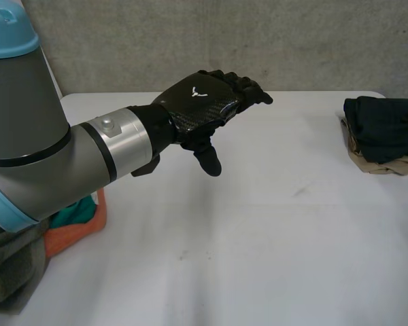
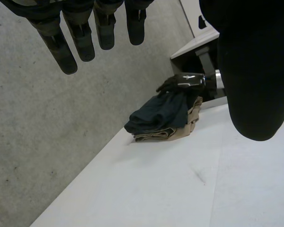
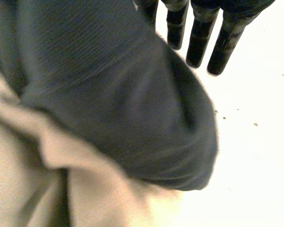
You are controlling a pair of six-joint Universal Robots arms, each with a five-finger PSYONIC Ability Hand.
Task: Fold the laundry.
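The left hand hovers empty, fingers straight, above the surface; the right hand moves flat-fingered beside the folded dark garment, so grasping the unfolded pile behind the left hand likely follows.

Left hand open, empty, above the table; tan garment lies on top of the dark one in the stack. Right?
No: the dark garment lies on top of the tan garment, as the head view shows. The left hand is open, empty, above the table.
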